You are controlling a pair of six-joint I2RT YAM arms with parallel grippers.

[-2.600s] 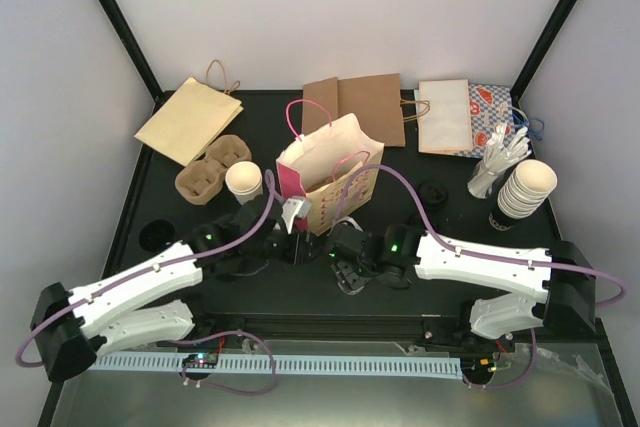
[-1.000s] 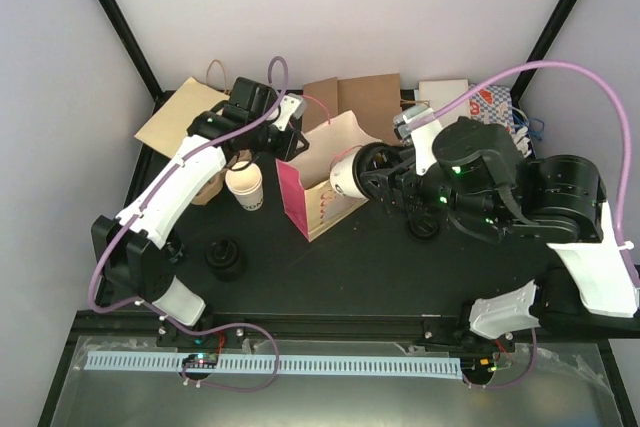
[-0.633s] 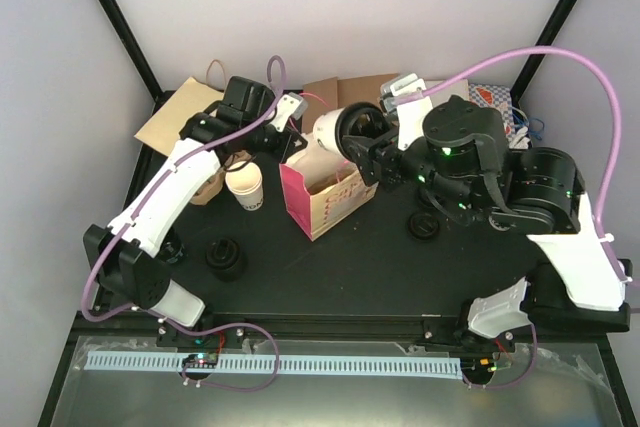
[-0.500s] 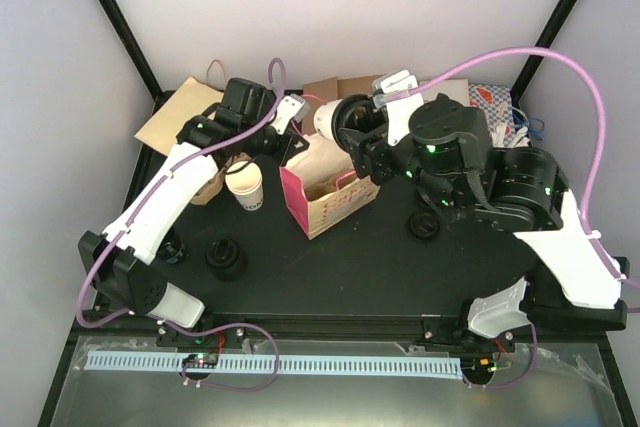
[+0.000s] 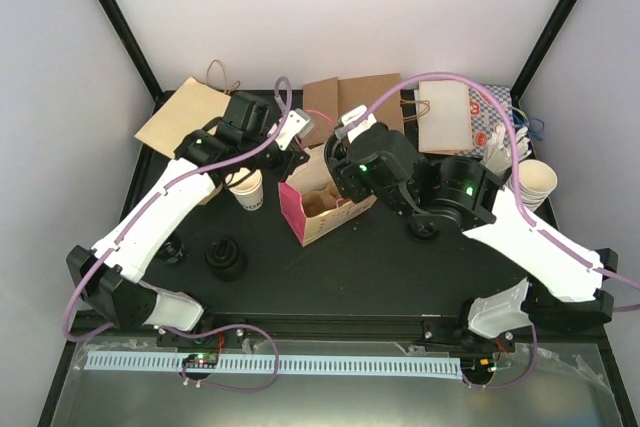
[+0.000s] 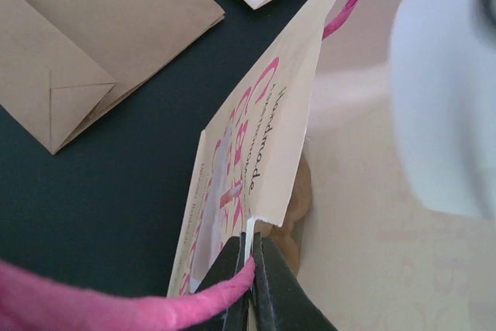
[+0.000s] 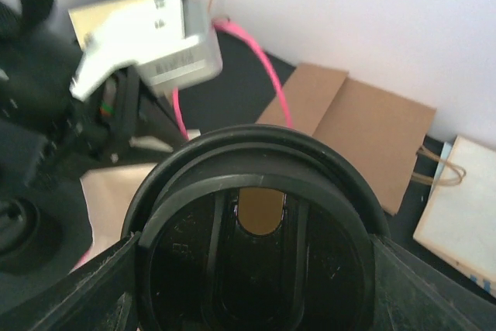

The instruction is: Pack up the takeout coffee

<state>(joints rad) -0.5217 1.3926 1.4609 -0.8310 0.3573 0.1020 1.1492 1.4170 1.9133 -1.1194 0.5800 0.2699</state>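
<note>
A small open white paper cup (image 5: 247, 187) stands on the table just left of the pink-and-cream paper bag (image 5: 322, 215). My left gripper (image 5: 293, 144) is shut on the bag's top edge (image 6: 267, 137) and its pink handle; its fingers (image 6: 271, 281) pinch the paper. My right gripper (image 5: 340, 169) is above the bag's mouth, shut on a second white cup. That cup's black lid (image 7: 256, 253) fills the right wrist view, and its side is a white blur in the left wrist view (image 6: 449, 83). From the top this cup is hidden under the wrist.
A cardboard cup carrier (image 5: 212, 179) lies partly under my left arm. Flat paper bags lie at the back (image 5: 185, 115) (image 5: 375, 97) (image 5: 445, 117). A stack of cups (image 5: 530, 185) and utensils (image 5: 497, 159) stand at the right. Black lids (image 5: 225, 257) (image 5: 425, 227) sit on the table.
My right arm has swung the lidded cup from beside the bag up over its mouth. My left gripper has closed on the bag's edge.
</note>
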